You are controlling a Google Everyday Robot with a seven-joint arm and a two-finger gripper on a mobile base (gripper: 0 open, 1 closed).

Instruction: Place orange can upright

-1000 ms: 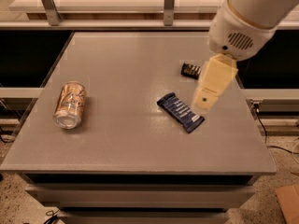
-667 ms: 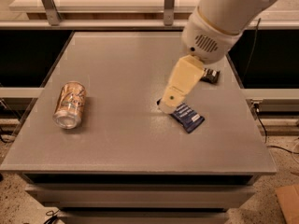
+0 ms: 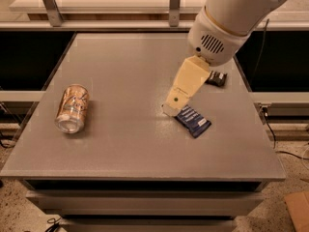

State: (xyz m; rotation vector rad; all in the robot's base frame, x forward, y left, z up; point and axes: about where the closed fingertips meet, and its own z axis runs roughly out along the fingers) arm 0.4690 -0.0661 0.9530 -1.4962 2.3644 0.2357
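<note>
The orange can (image 3: 72, 108) lies on its side near the left edge of the grey table (image 3: 130, 149), its silver end facing the front. My gripper (image 3: 172, 108) hangs from the white arm over the table's middle right, pointing down and to the left, its tip well above the surface. It is well to the right of the can and holds nothing that I can see. Its tip is at the left end of the dark blue wrapper.
A flat dark blue snack wrapper (image 3: 193, 121) lies right of the gripper tip. A black striped bar (image 3: 216, 78) lies behind it near the right edge, partly hidden by the arm. A railing (image 3: 175, 4) runs behind the table.
The gripper has moved left, from over the blue wrapper to its left end. The can, wrapper and bar have not moved.
</note>
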